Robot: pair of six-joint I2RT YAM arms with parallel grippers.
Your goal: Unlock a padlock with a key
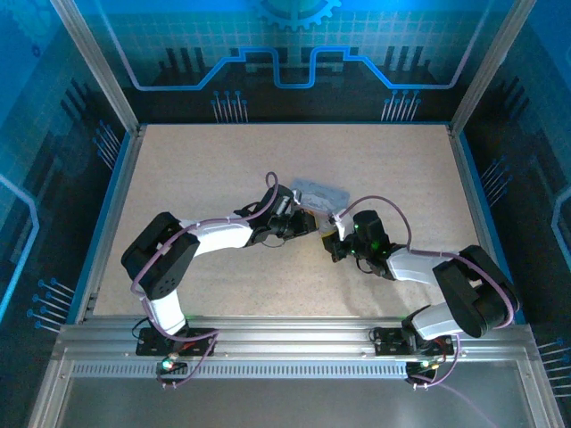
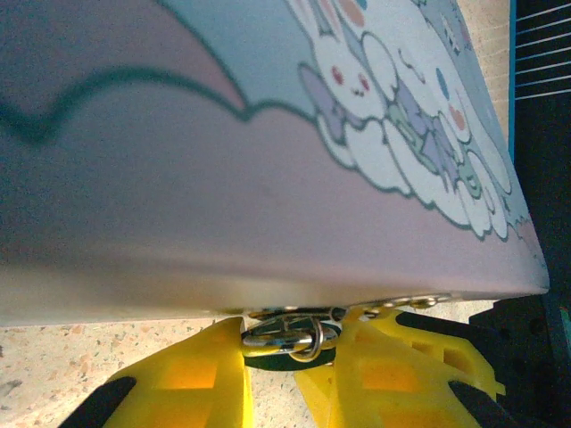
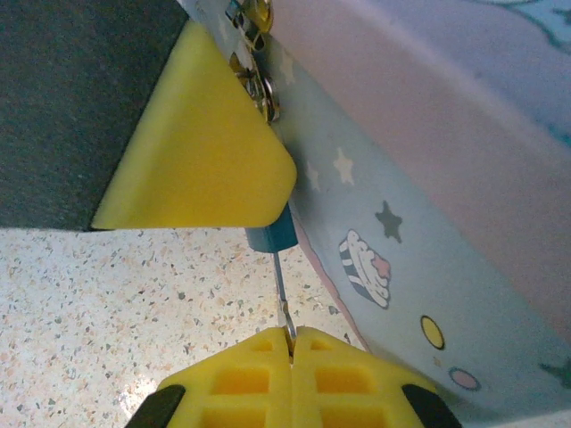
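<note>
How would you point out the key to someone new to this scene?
Find the pale rectangular tin with the cartoon print. Beside its wall, the right pincer pinches a thin grey metal key. It is the one bare straight sliver, running up to the small bluish padlock, slimmer than everything nearby.

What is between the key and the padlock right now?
Nothing visible. The right gripper pinches the key, whose shaft runs straight up to the padlock held in the left gripper, beside the tin.
</note>
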